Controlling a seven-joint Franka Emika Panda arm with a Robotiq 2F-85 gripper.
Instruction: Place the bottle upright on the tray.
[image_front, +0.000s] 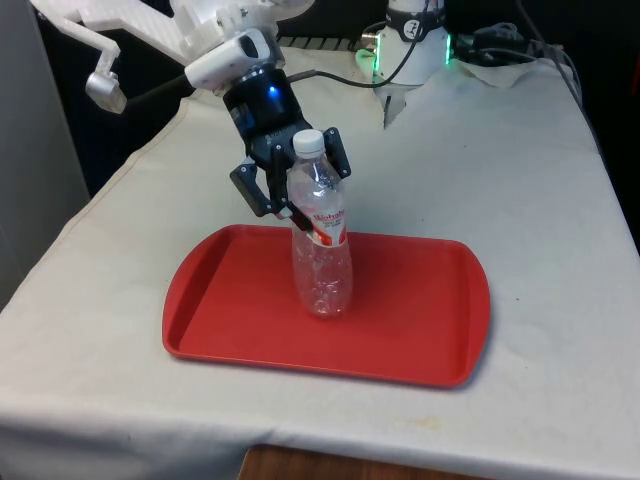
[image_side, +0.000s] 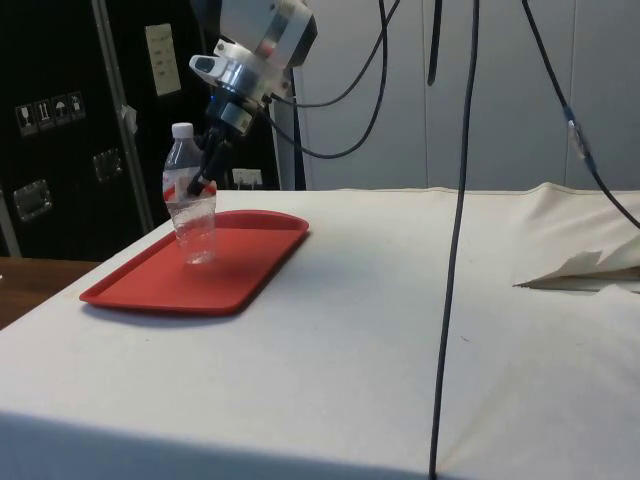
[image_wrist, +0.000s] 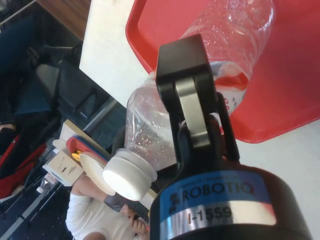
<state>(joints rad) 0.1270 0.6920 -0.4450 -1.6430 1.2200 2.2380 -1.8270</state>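
While the bottle (image_front: 321, 250) stands on the red tray (image_front: 420, 330) at centre frame, leaning slightly, the hand (image_front: 290, 195) grips its labelled upper half. You are at the placing step; next, straighten it, then let go.

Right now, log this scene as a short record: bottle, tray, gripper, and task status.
bottle: clear plastic, white cap, red label; base on the tray, nearly upright with a slight lean
tray: red, rectangular; flat on the white cloth, bottle stands near its middle
gripper: black; fingers at the bottle's upper body, around the label; closed on it
cloth: white, covers the table
status: bottle stands on the tray, not yet released
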